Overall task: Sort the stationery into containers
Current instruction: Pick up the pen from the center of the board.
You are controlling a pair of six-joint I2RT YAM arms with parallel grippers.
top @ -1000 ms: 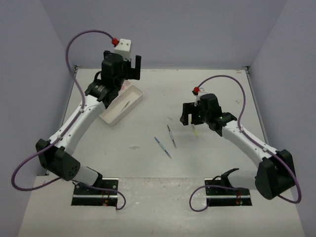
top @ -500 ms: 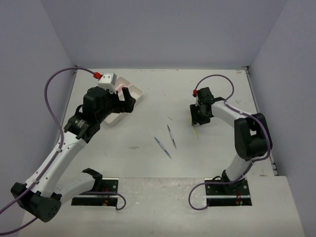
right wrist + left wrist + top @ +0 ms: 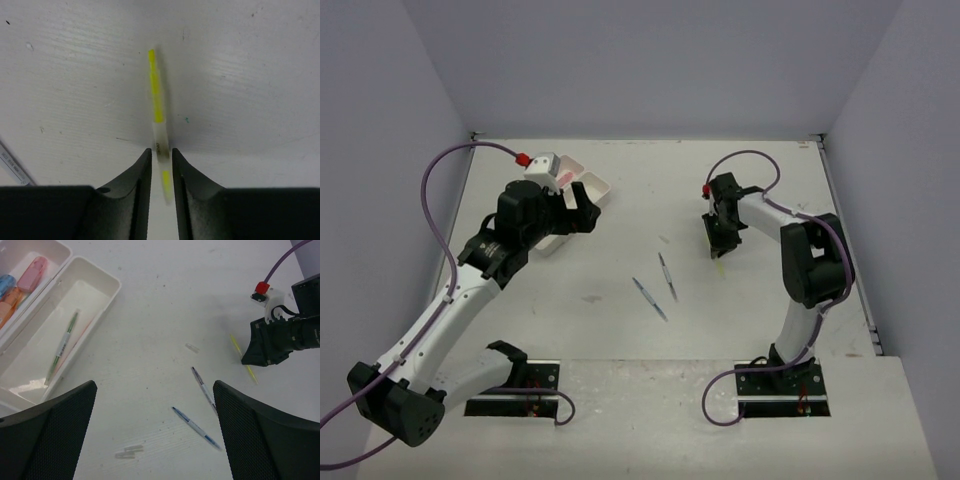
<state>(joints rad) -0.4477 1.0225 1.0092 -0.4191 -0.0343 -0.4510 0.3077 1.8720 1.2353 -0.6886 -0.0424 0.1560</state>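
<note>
Left hand (image 3: 578,208) is open, fingers spread wide and holding nothing, and hangs above the tabletop (image 3: 650,190) over the near end of the 2 white trays (image 3: 112,287). The trays lie side by side, long walls touching, at the left rear of the tabletop. In the left wrist view, the left-hand tray contains a pink marker (image 3: 34,272), a blue marker (image 3: 5,282) and an orange marker (image 3: 10,305). The right-hand tray contains 1 thin green-and-white pen (image 3: 62,347) lying along its length.

At the centre of the tabletop, well apart from the trays, 2 blue-grey pens (image 3: 649,298) lie near each other without touching.

To the right, the yellow pen (image 3: 156,100) lies flat on the tabletop. Right hand (image 3: 161,160) is lowered to the surface with both fingers closed in on the pen, 1 on each side of its clear midsection.
</note>
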